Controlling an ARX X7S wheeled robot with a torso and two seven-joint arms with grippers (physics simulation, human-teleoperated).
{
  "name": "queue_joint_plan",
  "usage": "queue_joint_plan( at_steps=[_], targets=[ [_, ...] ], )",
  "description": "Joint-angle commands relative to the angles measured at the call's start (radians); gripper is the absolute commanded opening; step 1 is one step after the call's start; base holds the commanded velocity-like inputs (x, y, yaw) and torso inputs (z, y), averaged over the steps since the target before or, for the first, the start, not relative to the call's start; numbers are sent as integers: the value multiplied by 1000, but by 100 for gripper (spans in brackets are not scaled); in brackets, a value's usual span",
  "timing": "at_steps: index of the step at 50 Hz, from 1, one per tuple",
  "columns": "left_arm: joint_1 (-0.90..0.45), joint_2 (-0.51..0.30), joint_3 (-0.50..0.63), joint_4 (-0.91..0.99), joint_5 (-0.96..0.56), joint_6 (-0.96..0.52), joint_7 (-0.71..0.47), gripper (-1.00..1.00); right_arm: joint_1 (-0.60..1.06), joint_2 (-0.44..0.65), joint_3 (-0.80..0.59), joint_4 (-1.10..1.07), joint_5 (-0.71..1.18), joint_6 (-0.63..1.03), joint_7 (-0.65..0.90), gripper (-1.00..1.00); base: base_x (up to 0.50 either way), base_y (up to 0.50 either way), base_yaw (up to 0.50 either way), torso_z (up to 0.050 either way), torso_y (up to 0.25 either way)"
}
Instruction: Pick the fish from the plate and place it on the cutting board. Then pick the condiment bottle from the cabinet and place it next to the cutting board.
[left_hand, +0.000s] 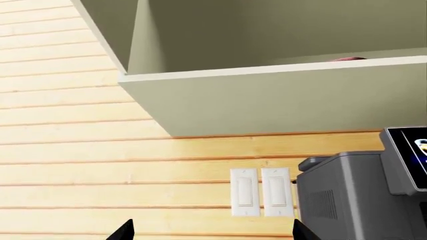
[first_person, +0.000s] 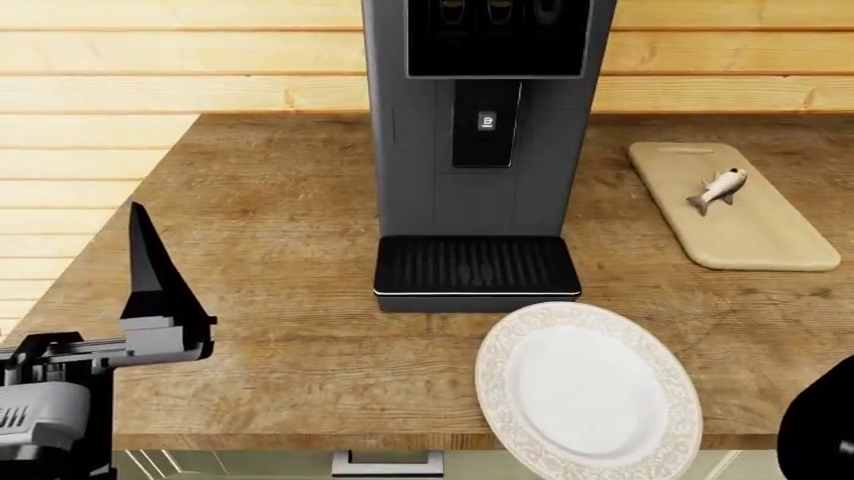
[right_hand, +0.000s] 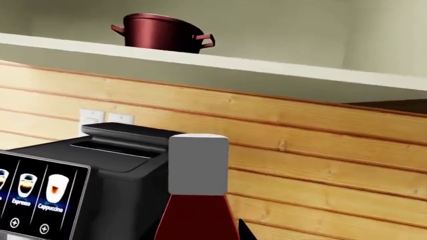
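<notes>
right wrist view: condiment bottle (right_hand: 197, 210) right at the lens, red body, pale squared cap, upright; held or not, cannot tell. beyond it one coffee machine (right_hand: 80, 185), then one dark red pot (right_hand: 163, 32) up in the cabinet (right_hand: 267, 67). head view: left gripper (first_person: 147, 290) near, raised, jaws apart and holding nothing. one white plate (first_person: 587, 395), bare. farther right, one fish (first_person: 717, 188), silvery, lying on one pale cutting board (first_person: 734, 215).
</notes>
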Motion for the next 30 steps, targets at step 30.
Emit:
queue_joint_plan(
  at_steps=[30],
  targets=[
    [-8, -3, 19, -8, 7, -1, -3, 100, -217, -16, 169, -137, 186, 46, -46, -100, 0, 0, 0, 0, 0]
  ],
)
